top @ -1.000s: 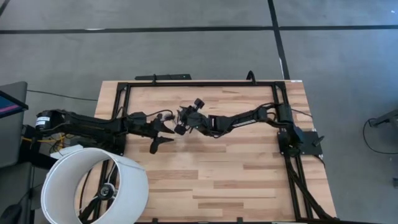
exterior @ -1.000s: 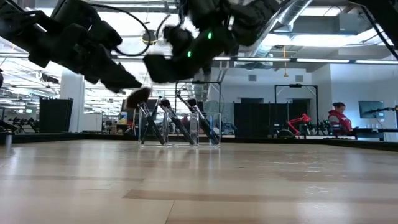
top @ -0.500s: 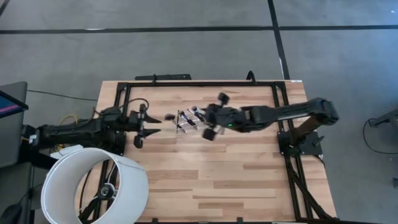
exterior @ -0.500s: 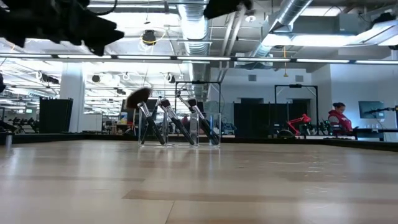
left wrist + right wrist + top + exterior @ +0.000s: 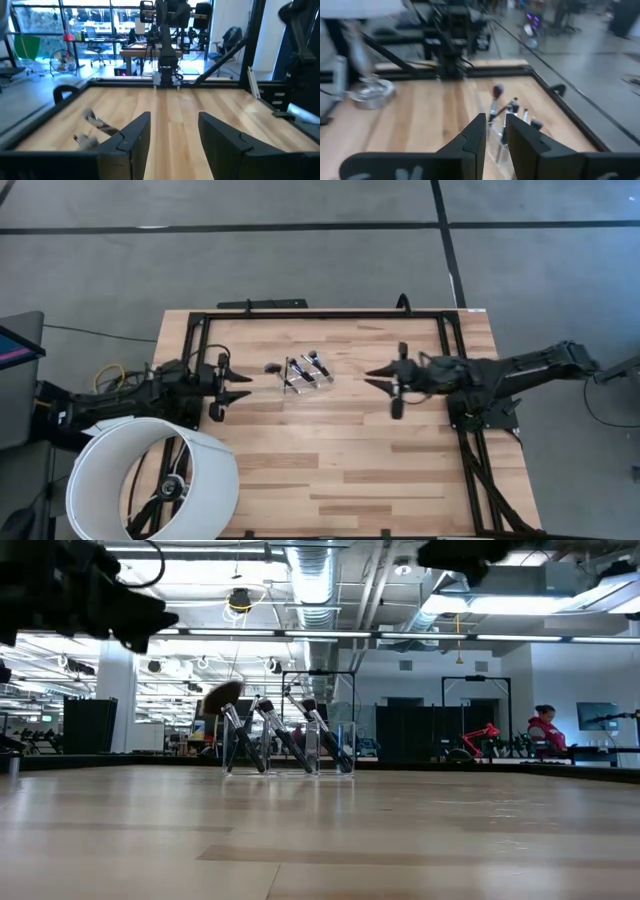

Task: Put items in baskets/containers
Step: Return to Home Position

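**A:** Where have the brushes (image 5: 311, 364) ended up?

**B:** In the clear holder (image 5: 304, 378), a little left of centre on the table (image 5: 350, 465) in the high view. I see none loose on the wood. From table height they lean with bristles up, probably because the slots are wider than the handles. One fluffy head (image 5: 222, 695) sticks out past the holder's left side.

**A:** And the arms?

**B:** One on each side, well apart from the holder. The left gripper (image 5: 238, 386) hangs at the table's left edge, its jaws partly open with nothing between them. The right gripper (image 5: 373, 379) is right of centre and points at the holder. Its jaws show only a narrow gap and are empty too.

**A:** Why so far out?

**B:** I'd say the filling is done and both arms are heading to rest. Standing clear keeps a finger from clipping those leaning handles and tipping a holder that looks light.

**A:** Anything nearby to worry about?

**B:** Only the big white cylinder (image 5: 150, 480) at the lower left, close under the left arm.
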`<state>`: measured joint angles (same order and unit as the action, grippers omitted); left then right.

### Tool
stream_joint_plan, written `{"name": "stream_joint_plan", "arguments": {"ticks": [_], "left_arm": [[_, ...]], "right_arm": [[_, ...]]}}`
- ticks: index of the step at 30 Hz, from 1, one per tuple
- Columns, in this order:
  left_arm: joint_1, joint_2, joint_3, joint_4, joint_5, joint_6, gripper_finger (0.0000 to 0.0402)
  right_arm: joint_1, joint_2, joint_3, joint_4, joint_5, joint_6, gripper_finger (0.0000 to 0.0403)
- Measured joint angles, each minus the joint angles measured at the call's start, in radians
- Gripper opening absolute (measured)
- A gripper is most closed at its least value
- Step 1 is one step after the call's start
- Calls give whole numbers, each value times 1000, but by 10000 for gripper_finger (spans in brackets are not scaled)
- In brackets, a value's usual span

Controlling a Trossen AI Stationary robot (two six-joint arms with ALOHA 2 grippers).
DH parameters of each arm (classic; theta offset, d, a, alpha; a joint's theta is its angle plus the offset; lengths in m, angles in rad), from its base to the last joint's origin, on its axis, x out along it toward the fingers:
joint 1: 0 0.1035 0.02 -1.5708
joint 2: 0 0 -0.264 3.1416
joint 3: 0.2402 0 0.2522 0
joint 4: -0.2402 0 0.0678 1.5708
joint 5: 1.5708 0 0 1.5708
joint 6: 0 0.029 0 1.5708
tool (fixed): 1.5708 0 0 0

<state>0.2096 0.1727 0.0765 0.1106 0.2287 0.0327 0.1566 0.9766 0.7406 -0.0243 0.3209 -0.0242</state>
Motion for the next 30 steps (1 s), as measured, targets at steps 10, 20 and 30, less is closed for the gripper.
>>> {"name": "stream_joint_plan", "arguments": {"ticks": [10,20,30], "left_arm": [[0,-48,-71,114,6,-13,163],[0,-47,-71,114,5,-8,163],[0,-47,-71,117,4,-10,163]], "right_arm": [[0,-401,-390,173,-90,-1,66],[0,-722,-578,178,-93,-13,66],[0,-859,-585,8,-175,-12,65]]}}
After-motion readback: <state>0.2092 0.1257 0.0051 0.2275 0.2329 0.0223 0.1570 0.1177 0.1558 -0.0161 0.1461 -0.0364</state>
